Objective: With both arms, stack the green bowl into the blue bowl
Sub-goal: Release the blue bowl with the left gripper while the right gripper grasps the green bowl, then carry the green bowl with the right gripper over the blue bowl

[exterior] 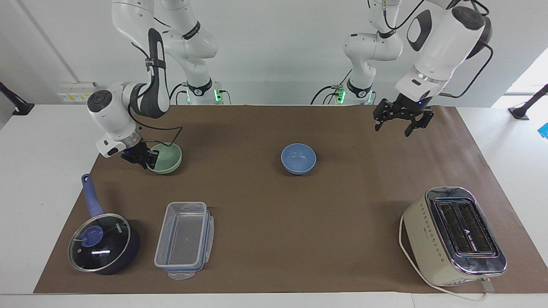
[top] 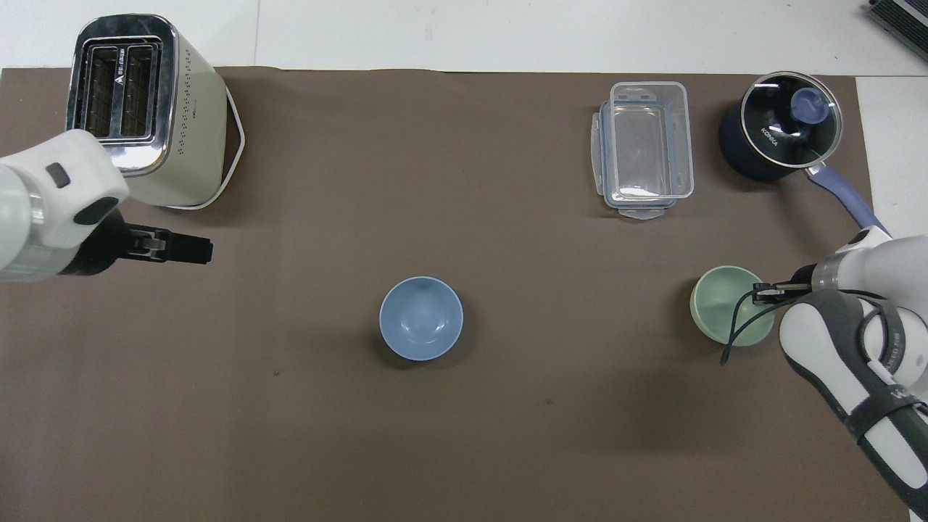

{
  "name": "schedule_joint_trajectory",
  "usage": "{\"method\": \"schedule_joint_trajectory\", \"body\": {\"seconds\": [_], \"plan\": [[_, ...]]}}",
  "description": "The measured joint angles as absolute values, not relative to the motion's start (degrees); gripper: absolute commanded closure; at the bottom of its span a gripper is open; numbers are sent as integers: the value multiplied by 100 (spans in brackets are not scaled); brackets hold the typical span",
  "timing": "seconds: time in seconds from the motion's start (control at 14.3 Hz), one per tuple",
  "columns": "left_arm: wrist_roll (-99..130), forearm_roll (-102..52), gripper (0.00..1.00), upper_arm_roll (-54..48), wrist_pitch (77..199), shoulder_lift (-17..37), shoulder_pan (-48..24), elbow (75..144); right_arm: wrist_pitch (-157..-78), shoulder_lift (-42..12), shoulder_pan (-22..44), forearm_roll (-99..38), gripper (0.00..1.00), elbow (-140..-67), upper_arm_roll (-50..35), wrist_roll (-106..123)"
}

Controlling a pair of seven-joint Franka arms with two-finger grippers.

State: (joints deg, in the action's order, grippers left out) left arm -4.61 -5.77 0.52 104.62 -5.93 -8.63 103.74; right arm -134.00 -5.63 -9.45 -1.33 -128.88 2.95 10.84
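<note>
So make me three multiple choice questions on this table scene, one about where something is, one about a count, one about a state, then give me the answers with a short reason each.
1. Where is the green bowl?
A. Inside the blue bowl
B. On the mat toward the right arm's end of the table
C. On top of the toaster

2. How many bowls are on the mat?
A. One
B. Two
C. Three

3. What is the left gripper doing?
A. Gripping the blue bowl
B. Hanging open in the air, holding nothing
C. Pressing the toaster lever

Answers:
1 B: it sits on the mat with the right gripper at its rim, apart from the blue bowl.
2 B: only the green and the blue one show.
3 B: its fingers are spread, nothing between them, toward the end where the toaster stands.
</note>
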Motion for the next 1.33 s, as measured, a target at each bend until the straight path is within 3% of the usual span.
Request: {"method": "schedule_joint_trajectory", "body": {"seconds": [0.28, 0.56, 0.98, 1.33], "plan": [[-770, -537, 0, 56, 9763, -436, -498, 9517, -13137, -378, -927, -182, 100, -12572, 262, 1209], [-891, -103, 0, 39, 9438, -77, -466, 8869, -11970, -30, -826, -459, 100, -11822, 198, 1227], [-955, -74, 0, 40, 9185, -20, -465, 8735, -11435, 243, -219, -554, 100, -11213, -72, 908], [-955, -65, 0, 59, 8894, -62, -465, 8720, -11437, 235, 983, -557, 100, -11149, -184, -419]]}}
